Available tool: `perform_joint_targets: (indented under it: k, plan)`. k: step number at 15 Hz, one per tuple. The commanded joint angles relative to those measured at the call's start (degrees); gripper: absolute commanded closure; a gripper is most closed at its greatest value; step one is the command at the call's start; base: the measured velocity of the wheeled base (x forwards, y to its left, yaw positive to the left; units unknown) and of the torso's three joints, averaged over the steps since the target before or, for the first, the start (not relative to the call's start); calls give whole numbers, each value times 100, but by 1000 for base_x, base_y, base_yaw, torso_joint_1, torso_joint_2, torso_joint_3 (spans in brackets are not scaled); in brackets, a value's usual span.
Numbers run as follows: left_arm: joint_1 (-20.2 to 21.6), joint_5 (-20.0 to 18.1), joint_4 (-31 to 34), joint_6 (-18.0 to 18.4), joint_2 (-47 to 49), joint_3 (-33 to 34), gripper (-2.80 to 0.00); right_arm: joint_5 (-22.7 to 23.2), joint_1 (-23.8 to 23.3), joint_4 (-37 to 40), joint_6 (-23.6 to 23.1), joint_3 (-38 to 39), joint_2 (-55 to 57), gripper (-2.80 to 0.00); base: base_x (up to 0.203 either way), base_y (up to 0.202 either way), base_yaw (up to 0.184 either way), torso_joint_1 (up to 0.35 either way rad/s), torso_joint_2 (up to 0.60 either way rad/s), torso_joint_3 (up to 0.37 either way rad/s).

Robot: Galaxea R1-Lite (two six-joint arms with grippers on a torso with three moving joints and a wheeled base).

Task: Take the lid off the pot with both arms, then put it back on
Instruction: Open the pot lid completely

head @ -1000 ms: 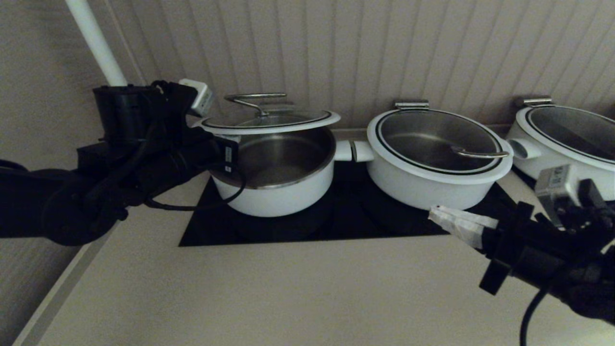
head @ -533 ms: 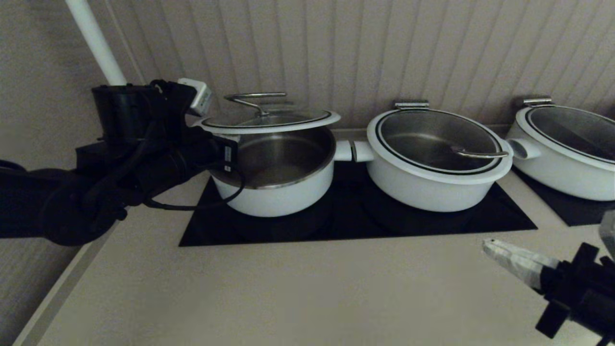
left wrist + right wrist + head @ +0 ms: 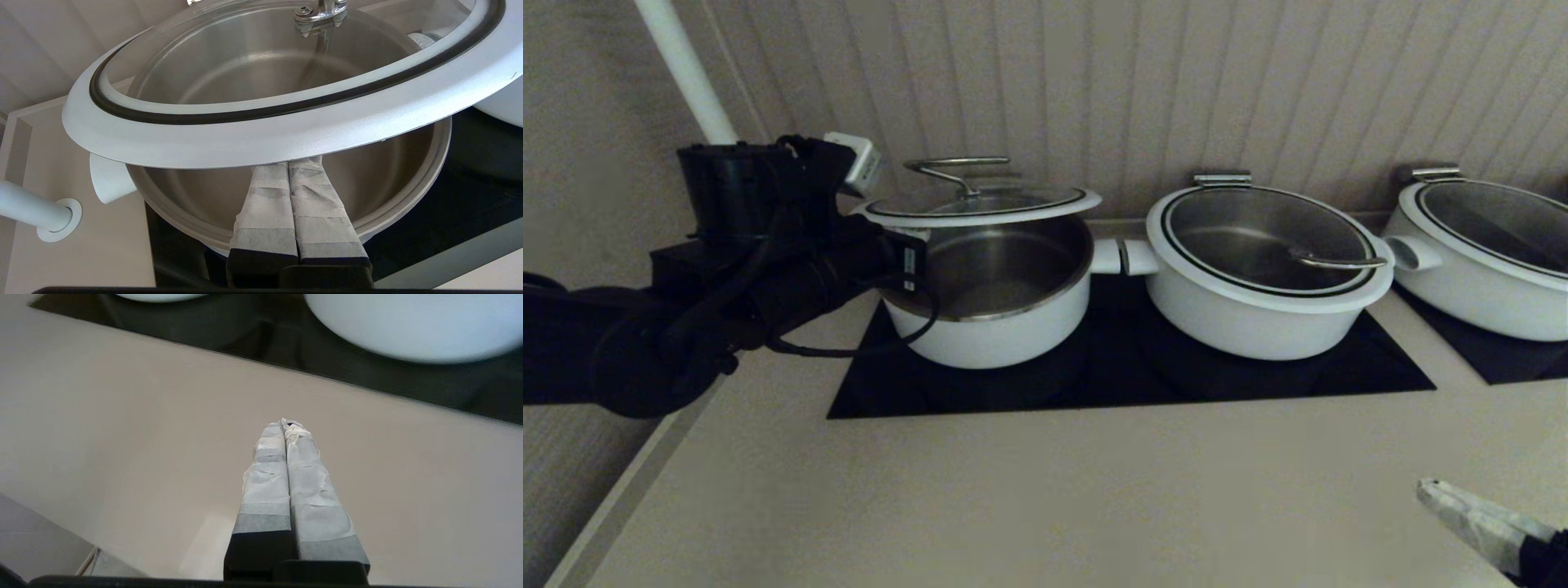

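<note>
The lid (image 3: pixel 980 204), glass with a white rim and a steel loop handle, is raised above the pot (image 3: pixel 996 327) and tilted, so the steel inside shows. My left gripper (image 3: pixel 890 233) is at the pot's left side. In the left wrist view it (image 3: pixel 289 163) is shut, its white-wrapped fingertips pressed up under the lid's white rim (image 3: pixel 261 139), above the pot's open mouth (image 3: pixel 408 179). My right gripper (image 3: pixel 1429 490) is low at the front right, far from the pot. It (image 3: pixel 283 424) is shut and empty over the bare counter.
A wider white pot with its lid on (image 3: pixel 1262 269) stands right beside the pot on the black cooktop (image 3: pixel 1127 384). A third pot (image 3: pixel 1486 253) is at the far right. A white pipe (image 3: pixel 686 73) rises at the back left. The ribbed wall is close behind.
My right arm has drawn back from near the middle pot, down and right to the front right corner. The left arm and the raised lid have stayed still.
</note>
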Motion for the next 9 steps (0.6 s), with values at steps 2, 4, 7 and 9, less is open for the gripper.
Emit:
perform_joint_targets:
  k: [2, 4, 7, 9]
  plan:
    - [-1, 10, -15, 2, -25, -6, 0, -290, 2, 873, 0, 42, -1076, 0, 0, 0, 0, 0, 0, 0]
    - [-1, 10, -15, 2, -33, -2, 0, -393, 4, 1640, -28, 43, -1855, 0, 0, 0, 0, 0, 0, 0]
    - [-8, 3, -22, 2, -15, 3, 0, -380, 15, 2863, -44, 39, -3136, 0, 0, 0, 0, 0, 0, 0]
    - [-10, 10, -20, 2, -15, 3, 0, -306, 23, 3552, -124, 38, -3706, 0, 0, 0, 0, 0, 0, 0]
